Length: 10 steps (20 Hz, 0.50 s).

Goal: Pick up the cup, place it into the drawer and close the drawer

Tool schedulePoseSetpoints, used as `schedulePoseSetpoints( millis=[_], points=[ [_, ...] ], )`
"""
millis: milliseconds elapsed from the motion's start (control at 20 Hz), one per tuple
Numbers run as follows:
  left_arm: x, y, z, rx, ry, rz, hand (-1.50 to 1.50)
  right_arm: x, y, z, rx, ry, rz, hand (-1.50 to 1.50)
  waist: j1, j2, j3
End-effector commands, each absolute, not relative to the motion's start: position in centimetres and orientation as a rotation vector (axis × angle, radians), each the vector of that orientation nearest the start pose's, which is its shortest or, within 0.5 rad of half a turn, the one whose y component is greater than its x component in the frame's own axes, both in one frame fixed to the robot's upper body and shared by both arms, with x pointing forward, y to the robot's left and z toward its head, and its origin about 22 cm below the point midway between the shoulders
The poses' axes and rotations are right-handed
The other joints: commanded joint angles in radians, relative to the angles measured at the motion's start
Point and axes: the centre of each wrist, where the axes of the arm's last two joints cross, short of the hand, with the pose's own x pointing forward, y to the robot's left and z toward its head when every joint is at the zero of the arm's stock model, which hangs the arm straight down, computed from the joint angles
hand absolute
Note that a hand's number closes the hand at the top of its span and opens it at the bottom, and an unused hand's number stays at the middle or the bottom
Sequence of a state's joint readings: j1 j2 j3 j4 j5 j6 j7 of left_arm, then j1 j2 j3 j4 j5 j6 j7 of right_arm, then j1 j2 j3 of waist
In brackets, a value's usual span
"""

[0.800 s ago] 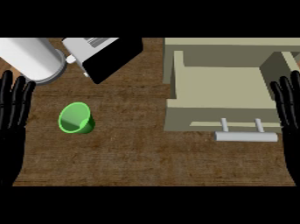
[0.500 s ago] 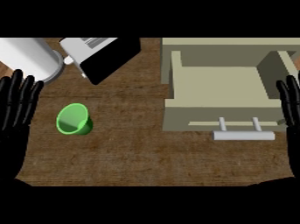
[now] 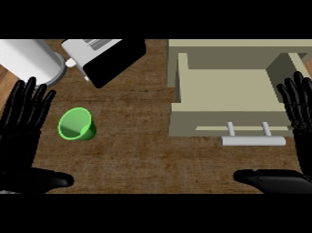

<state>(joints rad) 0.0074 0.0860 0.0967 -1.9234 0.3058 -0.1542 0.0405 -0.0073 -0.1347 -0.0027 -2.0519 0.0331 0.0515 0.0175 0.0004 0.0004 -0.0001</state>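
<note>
A green cup (image 3: 77,124) stands upright on the dark wooden counter at the left, its mouth facing the viewer. The beige drawer (image 3: 227,98) stands pulled open at the right, empty inside, with a grey handle (image 3: 252,139) on its front. My left hand (image 3: 16,132) is open just left of the cup, fingers straight up, thumb stretched out low toward the right. At the right edge my right hand (image 3: 307,132) is open too, fingers up beside the drawer's front corner, its thumb pointing left below the handle. Neither hand touches anything.
A white cylinder (image 3: 24,58) lies at the back left. Beside it sits a black and white appliance (image 3: 104,57), behind the cup. Bare counter (image 3: 151,159) stretches between the cup and the drawer.
Both hands have drifted slightly inward and forward, and the left one is now nearer the cup. The cup and the drawer have not moved on the counter.
</note>
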Motion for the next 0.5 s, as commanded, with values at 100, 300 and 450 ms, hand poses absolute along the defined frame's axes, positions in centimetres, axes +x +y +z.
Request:
schedulePoseSetpoints(
  millis=[100, 300, 450],
  points=[
    [20.7, 26.3, 5.6, -0.199, -1.843, 0.080, -1.50, 21.7, -24.6, 12.2, -0.083, -2.016, 0.223, -1.50, 0.002, -0.001, 0.000],
    [21.1, 29.2, 2.8, -0.099, -1.812, 0.101, -1.50, 23.4, -25.4, 10.8, -0.082, -2.028, 0.215, -1.50, 0.003, 0.000, 0.000],
    [23.1, 30.6, 2.4, -0.018, -1.785, 0.115, -1.50, 23.0, -25.3, 10.5, -0.091, -2.022, 0.205, -1.50, 0.000, 0.000, 0.000]
  ],
)
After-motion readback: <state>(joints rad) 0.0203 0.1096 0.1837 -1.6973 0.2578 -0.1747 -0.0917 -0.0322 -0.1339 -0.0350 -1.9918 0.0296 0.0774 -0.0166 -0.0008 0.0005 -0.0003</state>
